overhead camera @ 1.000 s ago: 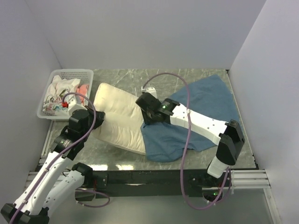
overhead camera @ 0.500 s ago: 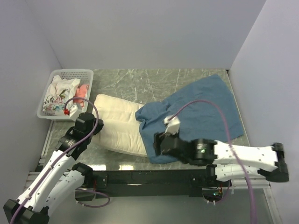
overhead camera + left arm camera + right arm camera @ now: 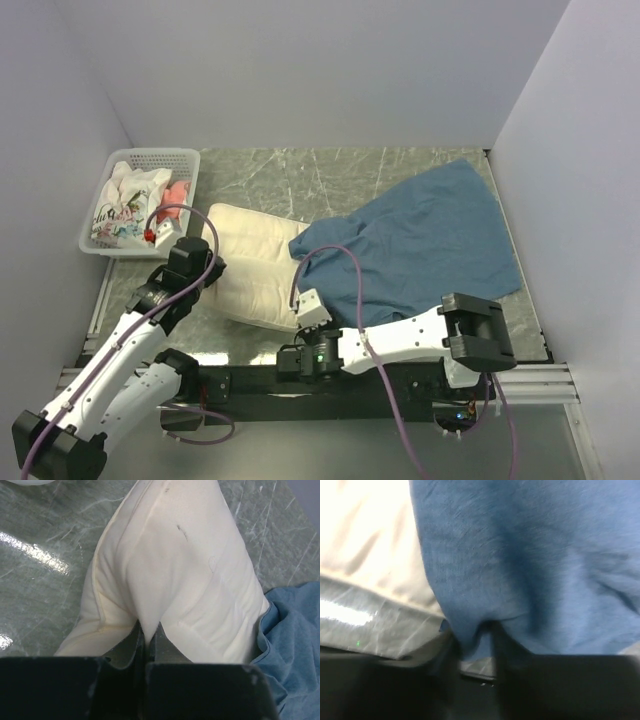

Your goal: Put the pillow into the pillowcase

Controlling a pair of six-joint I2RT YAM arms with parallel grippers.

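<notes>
Currently, the pillow (image 3: 255, 262) lies left of centre on the tabletop (image 3: 300, 175), its right end covered by the pillowcase (image 3: 425, 240), which spreads toward the far right corner. The left tool (image 3: 148, 632) is clamped on the middle of the pillow's left end. The right tool (image 3: 476, 647) pinches a fold at the pillowcase's near edge.
</notes>
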